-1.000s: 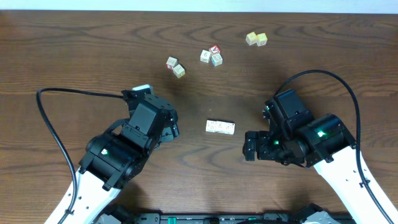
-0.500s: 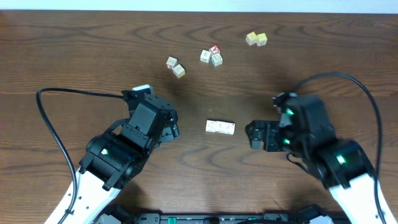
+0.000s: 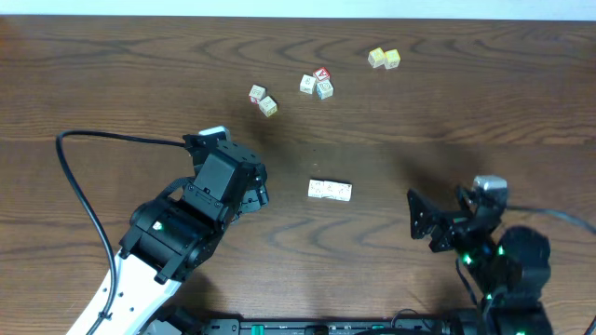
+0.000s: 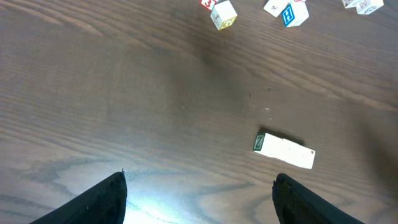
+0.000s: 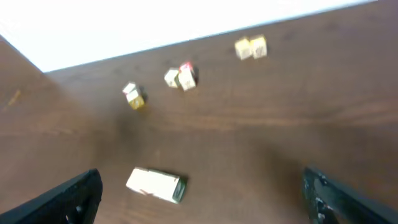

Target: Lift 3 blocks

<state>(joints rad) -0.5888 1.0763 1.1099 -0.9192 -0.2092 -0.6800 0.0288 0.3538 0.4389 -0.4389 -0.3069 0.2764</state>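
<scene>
Flat on the tabletop (image 3: 112,93), at the centre of the overhead frame: three cream-white blocks (image 3: 330,190) in one touching row. Held by nothing, with bare wood on every side.

Spread wide and empty, the left fingers (image 4: 102,200), at the lower corners of the left wrist view. Right of centre there, the blocks (image 4: 285,151), beyond the tips and apart from them.

Likewise parted and empty, the right fingers (image 5: 73,198), at the bottom corners of a blurred right wrist view. Low and left of centre there, the blocks (image 5: 155,185), near the left-hand finger but not touching it.

In the overhead frame, the left arm (image 3: 177,233) at lower left of the row, its tips near the row's left end. At lower right, the right arm (image 3: 494,256), well apart.

Toward the top edge: a pair of cubes (image 3: 263,100), a cluster of three (image 3: 317,84) with red and blue faces, and two yellow-green cubes (image 3: 384,59).
</scene>
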